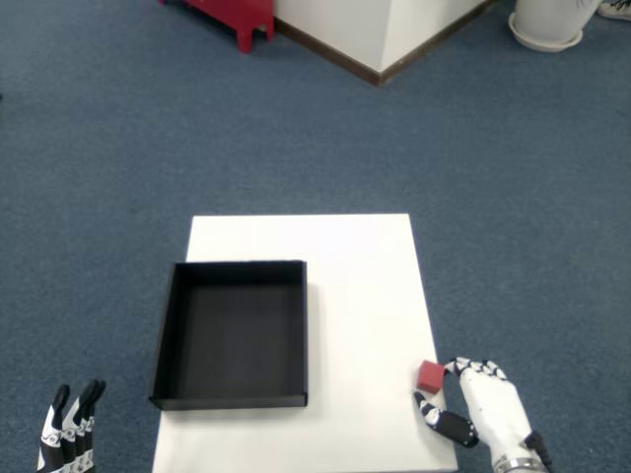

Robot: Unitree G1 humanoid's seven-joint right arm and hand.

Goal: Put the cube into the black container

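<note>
A small red cube (431, 376) rests on the white table (355, 276) close to its right edge, near the front. My right hand (485, 404) lies just right of and slightly in front of it. The fingertips (466, 368) reach the cube's right side, and the thumb (441, 420) stretches out below the cube with a small gap. No closed grasp on the cube shows. The black container (233, 333), a shallow empty tray, sits on the left half of the table, about a hand's width from the cube.
My left hand (67, 435) hangs off the table at the lower left, over blue carpet. A red stool (235, 14), a white wall corner (385, 34) and a white pot base (552, 25) stand far behind the table.
</note>
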